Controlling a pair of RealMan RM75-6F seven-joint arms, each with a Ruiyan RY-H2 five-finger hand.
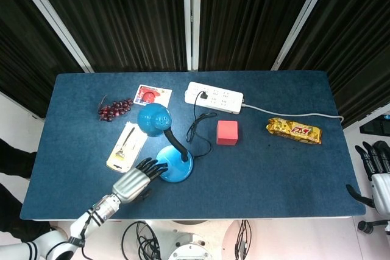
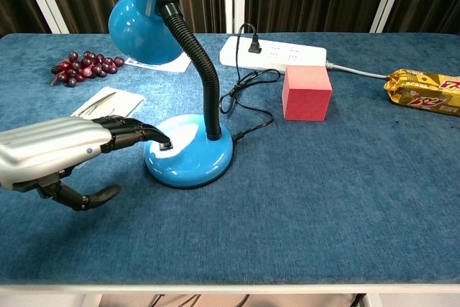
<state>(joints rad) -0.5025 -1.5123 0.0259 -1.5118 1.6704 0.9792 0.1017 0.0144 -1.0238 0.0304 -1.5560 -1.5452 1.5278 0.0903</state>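
Note:
A blue desk lamp stands left of the table's middle, with a round base [image 1: 178, 165] [image 2: 200, 156], a black gooseneck and a shade [image 1: 153, 119] [image 2: 142, 21] tilted down to the left. Its cord runs to a white power strip [image 1: 214, 97] [image 2: 273, 53]. My left hand [image 1: 135, 181] [image 2: 65, 152] reaches in from the front left with its fingers stretched out. The fingertips [image 2: 159, 136] touch the base at the small black switch [image 2: 166, 146], and the thumb hangs below, apart. My right hand [image 1: 375, 172] hovers off the table's right edge, fingers spread, holding nothing.
A red cube [image 1: 226, 132] [image 2: 307, 93] sits right of the lamp. A gold snack pack [image 1: 294, 131] [image 2: 424, 91] lies at the far right. A bunch of grapes [image 1: 114, 109] [image 2: 83, 66], a picture card [image 1: 152, 95] and a carded utensil pack [image 1: 125, 144] [image 2: 108, 102] lie left of the lamp.

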